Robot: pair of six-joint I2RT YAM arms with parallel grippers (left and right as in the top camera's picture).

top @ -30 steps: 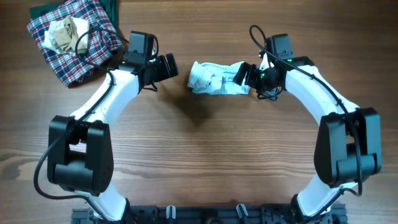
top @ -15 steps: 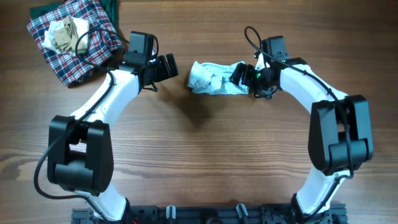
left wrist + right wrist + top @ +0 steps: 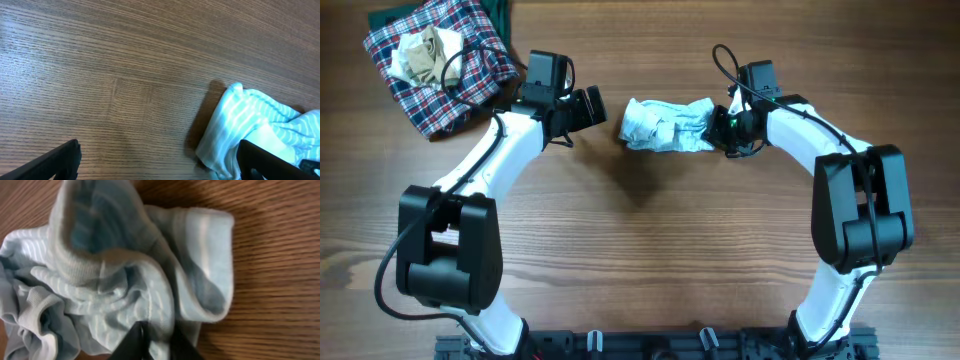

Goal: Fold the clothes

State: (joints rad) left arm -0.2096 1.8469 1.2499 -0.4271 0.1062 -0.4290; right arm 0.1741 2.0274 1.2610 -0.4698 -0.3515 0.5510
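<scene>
A crumpled light blue striped garment (image 3: 665,125) lies on the wooden table at the top centre. My right gripper (image 3: 722,126) is shut on the garment's right end. In the right wrist view, the dark fingertips (image 3: 134,342) pinch a fold of the garment (image 3: 125,270) between them. My left gripper (image 3: 588,108) stands open just left of the garment and holds nothing. In the left wrist view its fingers (image 3: 60,160) are spread wide over bare wood, and the garment's left edge (image 3: 240,125) lies by the right finger.
A heap of clothes sits at the back left corner: a red plaid cloth (image 3: 450,85), a beige cloth (image 3: 425,52) on top and a dark green one (image 3: 500,12) behind it. A black cable loops over the heap.
My right gripper has slid left onto the garment's right end and shut on a fold of it. The left arm has not moved.
</scene>
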